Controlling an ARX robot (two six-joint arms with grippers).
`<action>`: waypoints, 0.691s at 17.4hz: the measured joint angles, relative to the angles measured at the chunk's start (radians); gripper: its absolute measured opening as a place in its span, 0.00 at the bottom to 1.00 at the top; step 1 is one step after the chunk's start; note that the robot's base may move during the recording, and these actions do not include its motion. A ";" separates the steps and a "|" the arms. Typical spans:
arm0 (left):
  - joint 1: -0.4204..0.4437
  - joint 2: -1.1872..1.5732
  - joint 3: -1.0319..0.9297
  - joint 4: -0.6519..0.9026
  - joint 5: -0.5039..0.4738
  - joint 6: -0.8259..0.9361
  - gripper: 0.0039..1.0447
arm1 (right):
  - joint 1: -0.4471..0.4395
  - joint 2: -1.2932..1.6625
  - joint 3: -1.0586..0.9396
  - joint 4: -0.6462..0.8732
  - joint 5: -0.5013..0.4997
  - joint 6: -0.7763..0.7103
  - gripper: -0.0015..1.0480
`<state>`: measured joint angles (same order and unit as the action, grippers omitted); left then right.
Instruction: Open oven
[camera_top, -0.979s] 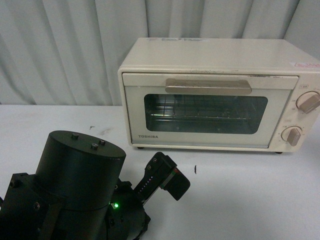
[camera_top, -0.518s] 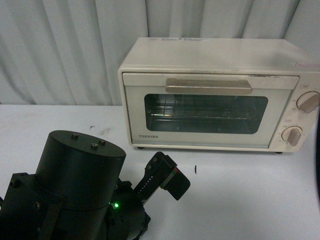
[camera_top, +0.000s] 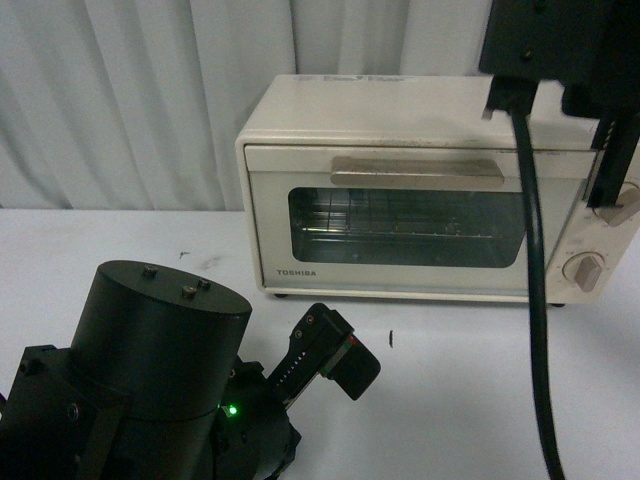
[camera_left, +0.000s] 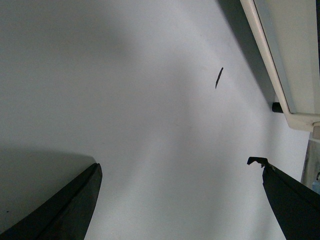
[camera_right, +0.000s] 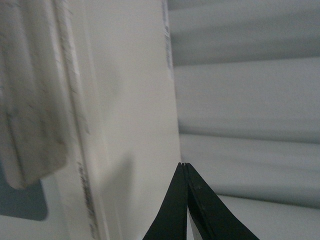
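R gripper (camera_right: 185, 166): fingers (camera_right: 172, 210) pressed together tip to tip, nothing btwn them. In R wrist view the tips sit close by the oven (camera_right: 125, 100) top panel, w/ one end of the beige handle (camera_right: 30, 125) off to the side & the curtain (camera_right: 250, 100) behind; can't tell if they touch the oven. In front view the R arm (camera_top: 560, 40) is a black block high up, in front of the oven's upper R corner, w/ a black cable (camera_top: 535, 300) hanging down across the door's R end.

L gripper (camera_left: 176, 162): spread wide, holding nothing, both fingers (camera_left: 65, 205) above bare table (camera_left: 125, 75). A small dark mark (camera_left: 218, 78) lies on the table btwn gripper & oven base, near the oven's black foot (camera_left: 276, 106). L arm (camera_top: 150, 380) is low & near the camera, well apart from the oven, green LED lit.

Oven stands at the back of the white table, R of centre, against the curtain. Door shut & upright, handle across its top edge. Wire rack (camera_top: 400, 225) shows thru the glass. Two knobs on R side: upper knob (camera_top: 622, 208) partly hidden by R arm, lower knob (camera_top: 583, 270) clear.
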<state>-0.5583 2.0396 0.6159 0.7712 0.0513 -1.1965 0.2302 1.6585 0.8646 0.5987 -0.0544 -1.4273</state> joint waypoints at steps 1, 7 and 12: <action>0.000 0.000 0.000 0.000 0.000 0.000 0.94 | 0.019 0.015 0.000 -0.016 -0.006 0.000 0.02; 0.000 0.000 0.000 0.000 0.000 0.000 0.94 | 0.079 0.042 0.005 -0.121 -0.043 0.021 0.02; 0.000 0.000 0.000 0.000 0.000 0.000 0.94 | 0.093 0.061 0.005 -0.135 -0.067 0.043 0.02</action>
<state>-0.5583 2.0396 0.6159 0.7712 0.0513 -1.1965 0.3229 1.7195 0.8692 0.4637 -0.1215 -1.3842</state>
